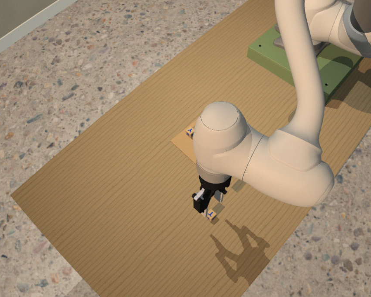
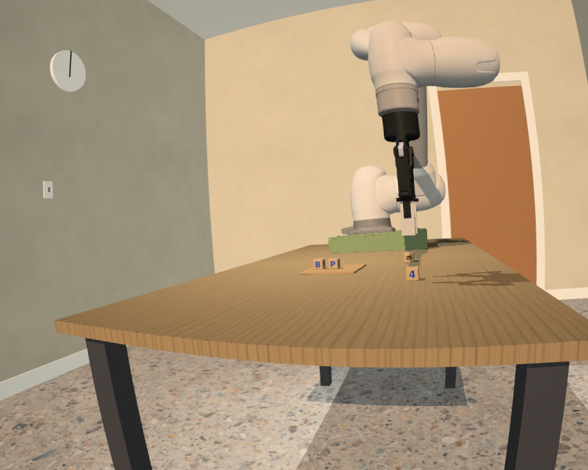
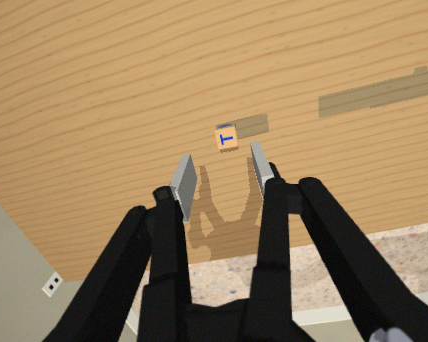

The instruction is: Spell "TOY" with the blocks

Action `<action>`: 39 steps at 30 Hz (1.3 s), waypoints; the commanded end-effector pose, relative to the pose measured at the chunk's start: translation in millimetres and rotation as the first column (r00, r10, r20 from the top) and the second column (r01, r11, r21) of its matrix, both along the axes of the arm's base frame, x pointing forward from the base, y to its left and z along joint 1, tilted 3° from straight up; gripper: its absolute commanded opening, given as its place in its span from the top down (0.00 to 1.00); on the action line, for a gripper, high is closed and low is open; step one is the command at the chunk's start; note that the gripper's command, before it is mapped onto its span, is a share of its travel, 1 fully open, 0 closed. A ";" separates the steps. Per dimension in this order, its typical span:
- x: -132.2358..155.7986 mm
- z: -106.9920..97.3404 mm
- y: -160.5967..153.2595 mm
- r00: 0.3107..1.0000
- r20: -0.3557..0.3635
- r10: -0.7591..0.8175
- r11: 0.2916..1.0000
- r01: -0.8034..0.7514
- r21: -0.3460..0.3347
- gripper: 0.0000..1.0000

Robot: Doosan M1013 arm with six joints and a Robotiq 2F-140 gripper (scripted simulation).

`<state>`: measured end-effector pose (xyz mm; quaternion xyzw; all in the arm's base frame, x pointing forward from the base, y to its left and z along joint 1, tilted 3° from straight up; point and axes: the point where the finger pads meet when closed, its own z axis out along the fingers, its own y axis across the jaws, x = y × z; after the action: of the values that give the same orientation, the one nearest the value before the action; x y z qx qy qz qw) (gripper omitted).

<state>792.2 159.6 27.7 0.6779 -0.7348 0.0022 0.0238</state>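
The T block [image 1: 211, 214] [image 2: 412, 273] [image 3: 226, 138] stands on the table off the mat, its T on top; the exterior view shows a 4 on its side. My gripper [image 1: 212, 206] [image 2: 408, 227] [image 3: 222, 161] is partly open, pointing down, with nothing between its fingers. It hangs above the table near the T block. The Y block [image 1: 189, 131] [image 2: 318, 264] sits on the mat [image 1: 182, 144] [image 2: 334, 271]. Beside it is a block with P on its side [image 2: 333, 263]; its top letter is not readable. Another block [image 2: 408, 257], with a 9 on its side, is off the mat; its top letter is hidden.
The arm [image 1: 220, 143] blocks the top view of much of the mat. The green base plate [image 1: 271, 60] [image 2: 364, 243] is at the robot's end of the table. The block with the 9 stands farther back than the T block in the exterior view.
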 end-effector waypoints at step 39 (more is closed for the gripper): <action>-5.4 -23.6 1.1 1.000 -0.007 0.004 1.000 -0.004 0.000 0.63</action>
<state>791.8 159.7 11.3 0.6782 -0.7345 0.0020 0.0235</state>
